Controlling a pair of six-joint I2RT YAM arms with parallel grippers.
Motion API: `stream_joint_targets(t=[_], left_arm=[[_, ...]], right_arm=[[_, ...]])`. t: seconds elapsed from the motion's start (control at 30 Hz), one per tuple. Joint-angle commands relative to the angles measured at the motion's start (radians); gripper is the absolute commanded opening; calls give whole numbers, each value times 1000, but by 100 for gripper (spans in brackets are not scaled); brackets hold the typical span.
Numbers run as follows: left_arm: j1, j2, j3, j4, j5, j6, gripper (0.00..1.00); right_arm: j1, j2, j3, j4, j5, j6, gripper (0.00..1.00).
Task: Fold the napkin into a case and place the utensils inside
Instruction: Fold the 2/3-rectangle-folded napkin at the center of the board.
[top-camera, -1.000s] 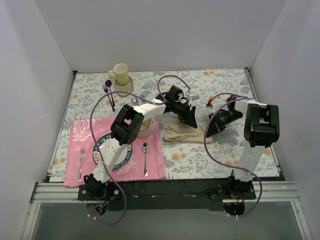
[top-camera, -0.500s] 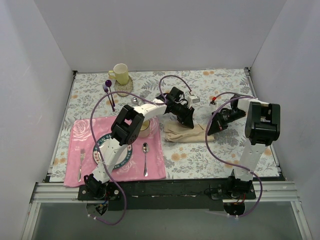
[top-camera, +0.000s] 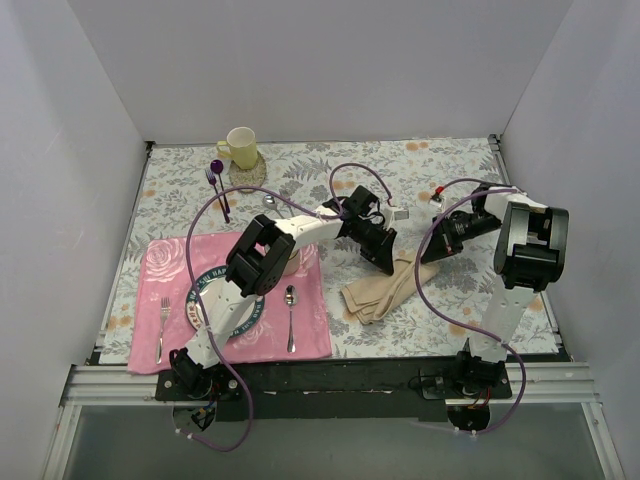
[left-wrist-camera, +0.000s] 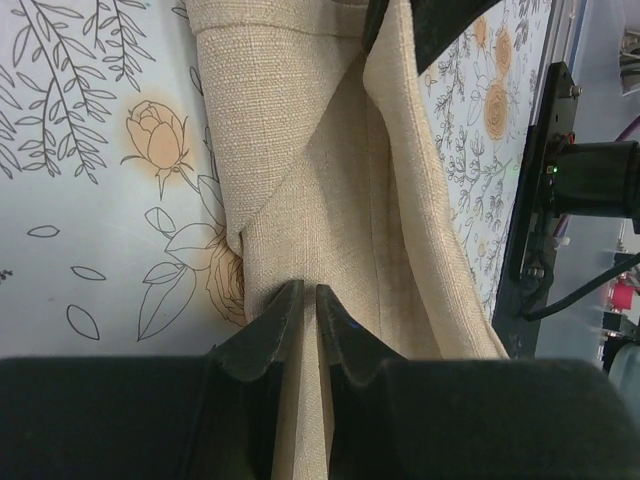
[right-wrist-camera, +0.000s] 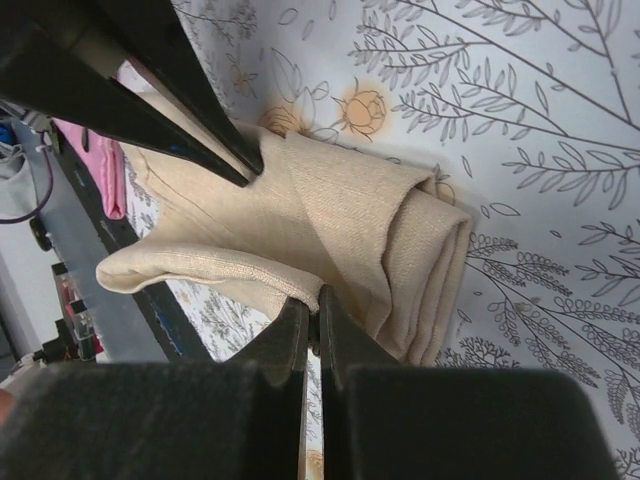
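Note:
The beige napkin lies folded into a narrow oblong on the grey floral cloth, slanting from upper right to lower left. My left gripper is shut on its upper end, with cloth between the jaws. My right gripper is shut on a raised edge of the napkin at its right corner. The napkin runs down the middle of the left wrist view. The small silver spoon and the small fork lie on the pink placemat, on either side of the plate.
A blue-rimmed plate sits on the pink placemat, partly under the left arm. A yellow mug, a purple-handled fork and a lone spoon are at the back left. White walls surround the table.
The napkin has swung from lying crosswise to slanting down-left. My left gripper moved nearer with it. My right gripper drew back up and to the right.

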Motion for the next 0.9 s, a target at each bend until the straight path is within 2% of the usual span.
stream_joint_targets(t=[0.0,0.1,0.3,0.4,0.43,0.53,0.67,0.87], left_arm=[[-3,-9,4,-19,-11,-48,9],[-3,-3,4,-21,-23,-49,8],[-2,-6,5,-22,-26,-58,10],[12,-41,-34,33,25,-95,18],[24,-64,-54,67,38,-118,25],[46,-149,-136,253,60,-195,40],[44,-167,-101,279,34,-226,46],[11,-95,3,262,-21,-227,48]], right_arm=[[12,-9,44,-51,-89,-5,1],[20,2,39,-12,-90,41,1],[26,28,4,94,5,136,1],[26,45,-13,112,38,144,1],[26,45,-19,117,44,146,1],[26,42,-24,117,45,138,1],[26,30,-22,95,27,121,1],[26,5,-22,68,4,94,1]])
